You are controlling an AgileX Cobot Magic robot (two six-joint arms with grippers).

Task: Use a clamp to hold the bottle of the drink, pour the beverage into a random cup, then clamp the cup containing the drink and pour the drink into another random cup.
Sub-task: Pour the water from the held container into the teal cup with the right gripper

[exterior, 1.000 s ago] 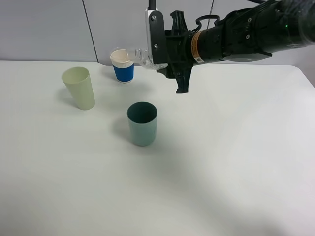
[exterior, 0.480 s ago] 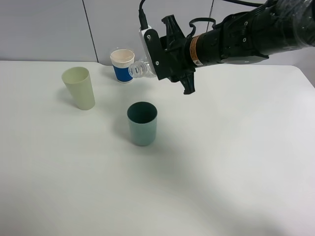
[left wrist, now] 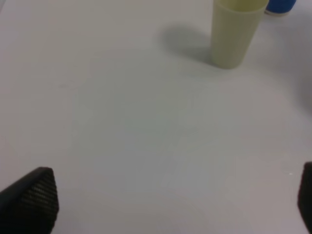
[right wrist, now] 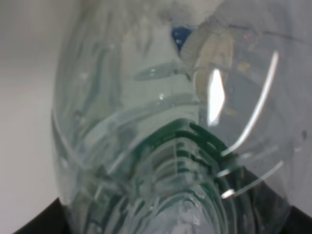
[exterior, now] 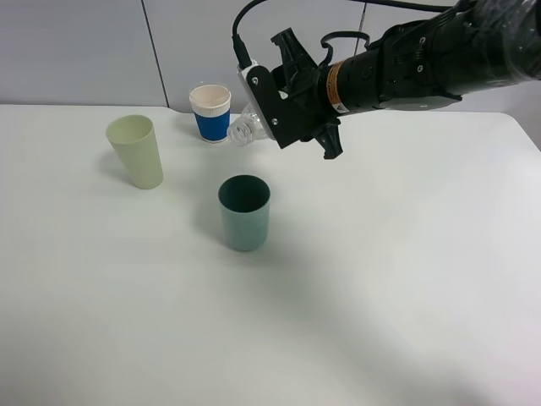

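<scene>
Three cups stand on the one white counter (exterior: 380, 279): one pale green cup (exterior: 135, 150) toward the left edge, one teal cup (exterior: 244, 211) near the middle, and one blue-and-white paper cup (exterior: 211, 112) by the far edge. I count one clear bottle (exterior: 245, 127) and one black arm (exterior: 397, 63).

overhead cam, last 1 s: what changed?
The right gripper, still shut on the bottle, turned in place, tipping it by the blue cup. The bottle's mouth left the rim and swung down and to the right, and is now beside the cup, tilted downward. The blue cup, pale cup and teal cup stayed put.
</scene>
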